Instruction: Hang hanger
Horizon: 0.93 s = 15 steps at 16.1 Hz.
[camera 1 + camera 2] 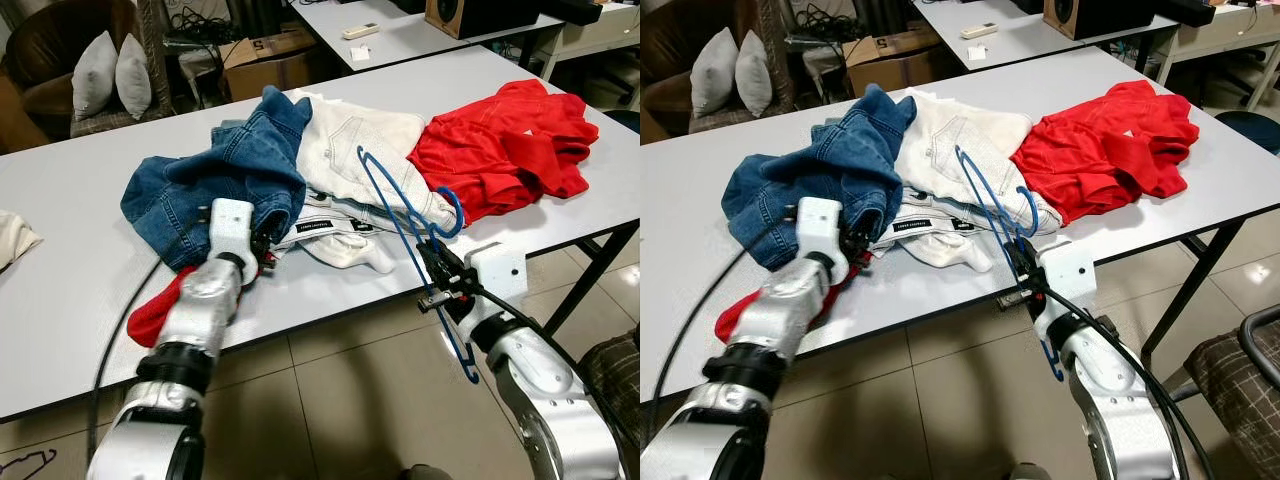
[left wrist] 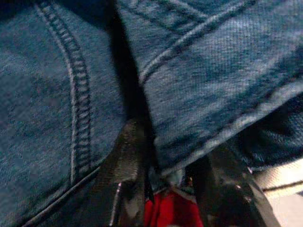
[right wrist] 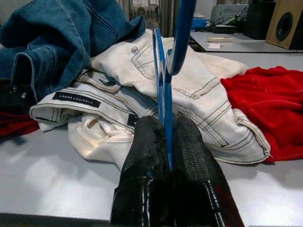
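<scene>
Your right gripper [image 1: 437,268] is clamped on the thin blue hanger [image 1: 400,215], light but springy, its hook [image 1: 452,215] at one o'clock.

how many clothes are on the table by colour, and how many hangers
blue denim garment: 1
white garment: 2
red clothing: 2, a big pile and a piece at the table's near edge
blue hanger: 1, in the right gripper
total: 6
</scene>
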{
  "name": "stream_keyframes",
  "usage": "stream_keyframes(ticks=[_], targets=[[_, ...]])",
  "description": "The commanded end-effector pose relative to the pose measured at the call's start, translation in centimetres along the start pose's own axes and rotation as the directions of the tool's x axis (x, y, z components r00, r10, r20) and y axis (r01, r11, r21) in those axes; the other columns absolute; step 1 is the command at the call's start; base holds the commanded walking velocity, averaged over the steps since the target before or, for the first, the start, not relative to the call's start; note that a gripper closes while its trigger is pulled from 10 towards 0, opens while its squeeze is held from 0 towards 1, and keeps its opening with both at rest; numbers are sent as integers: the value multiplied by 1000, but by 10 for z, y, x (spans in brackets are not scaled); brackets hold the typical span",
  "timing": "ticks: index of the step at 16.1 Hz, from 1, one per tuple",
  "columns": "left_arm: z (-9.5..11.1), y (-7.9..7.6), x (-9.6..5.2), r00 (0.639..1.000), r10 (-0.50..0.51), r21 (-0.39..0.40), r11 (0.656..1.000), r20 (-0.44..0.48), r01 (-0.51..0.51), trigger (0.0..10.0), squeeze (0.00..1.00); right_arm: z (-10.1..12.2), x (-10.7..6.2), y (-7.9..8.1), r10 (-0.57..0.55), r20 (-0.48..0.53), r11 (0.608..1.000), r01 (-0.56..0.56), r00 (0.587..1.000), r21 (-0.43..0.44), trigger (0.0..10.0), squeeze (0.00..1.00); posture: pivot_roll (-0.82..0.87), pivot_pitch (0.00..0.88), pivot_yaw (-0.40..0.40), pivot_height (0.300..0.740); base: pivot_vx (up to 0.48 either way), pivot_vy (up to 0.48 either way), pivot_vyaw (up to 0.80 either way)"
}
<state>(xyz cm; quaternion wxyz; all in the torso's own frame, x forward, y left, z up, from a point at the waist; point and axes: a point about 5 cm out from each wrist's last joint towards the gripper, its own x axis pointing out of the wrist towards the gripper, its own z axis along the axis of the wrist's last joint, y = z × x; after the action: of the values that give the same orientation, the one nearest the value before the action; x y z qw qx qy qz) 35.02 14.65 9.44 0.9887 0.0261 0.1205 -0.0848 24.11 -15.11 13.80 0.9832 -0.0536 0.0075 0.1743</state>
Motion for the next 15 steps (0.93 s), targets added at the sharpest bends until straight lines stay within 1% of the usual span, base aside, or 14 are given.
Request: stream_keyframes(ticks=[1, 3, 4, 5, 6, 8, 9, 10, 12, 13, 14, 15], targets=[[1, 6, 1, 998, 57, 11, 998, 7, -57, 0, 0, 3, 1, 3, 4, 20, 1000, -4, 1000, -3, 10000, 0, -138, 0, 142, 740, 0, 0, 0], [2, 10, 0, 997, 75, -40, 996, 28, -74, 0, 0, 2, 0, 3, -1, 20, 1000, 1, 1000, 1, 10000, 0, -139, 0, 148, 740, 0, 0, 0], [6, 13, -1, 995, 77, -89, 994, 66, -71, 0, 0, 2, -1, 3, -4, 19, 1000, 4, 1000, 3, 10000, 0, -137, 0, 148, 740, 0, 0, 0], [8, 15, -2, 992, 86, -99, 992, 87, -77, 0, 0, 1, -1, 3, -6, 19, 1000, 6, 1000, 4, 10000, 0, -136, 0, 148, 740, 0, 0, 0], [10, 21, -4, 988, 108, -93, 991, 110, -98, 0, 0, 1, -1, 4, -8, 18, 1000, 8, 1000, 7, 10000, 0, -133, 0, 147, 740, 0, 0, 0], [9, 31, -7, 985, 134, -38, 991, 113, -130, 0, 0, 1, 0, 4, -7, 19, 1000, 7, 1000, 9, 10000, 0, -127, 0, 147, 740, 0, 0, 0], [10, 36, -8, 982, 146, -31, 989, 121, -143, 0, 0, 1, 0, 4, -8, 20, 1000, 8, 1000, 10, 10000, 0, -123, 0, 144, 740, 0, 0, 0], [17, 44, -9, 976, 155, -11, 988, 150, -155, 0, 0, 0, 0, 4, -9, 19, 1000, 9, 1000, 10, 10000, 0, -121, 0, 143, 740, 0, 0, 0], [40, 61, -11, 956, 161, 70, 981, 244, -183, 0, 0, 1, 1, 5, -6, 23, 1000, 6, 1000, 11, 10000, 0, -117, 0, 143, 740, 0, 0, 0], [57, 71, -13, 944, 147, 127, 973, 296, -191, 0, 0, 1, 1, 4, -6, 24, 1000, 5, 1000, 11, 10000, 0, -117, 0, 143, 740, 0, 0, 0], [70, 74, -14, 942, 99, 207, 963, 320, -172, 0, 0, 1, 1, 4, -7, 26, 1000, 7, 1000, 12, 10000, 0, -118, 0, 149, 740, 0, 0, 0], [79, 74, -15, 941, 44, 278, 950, 336, -143, 0, 0, 1, 1, 3, -11, 31, 1000, 11, 999, 13, 10000, 0, -118, 0, 150, 740, 0, 0, 0]])
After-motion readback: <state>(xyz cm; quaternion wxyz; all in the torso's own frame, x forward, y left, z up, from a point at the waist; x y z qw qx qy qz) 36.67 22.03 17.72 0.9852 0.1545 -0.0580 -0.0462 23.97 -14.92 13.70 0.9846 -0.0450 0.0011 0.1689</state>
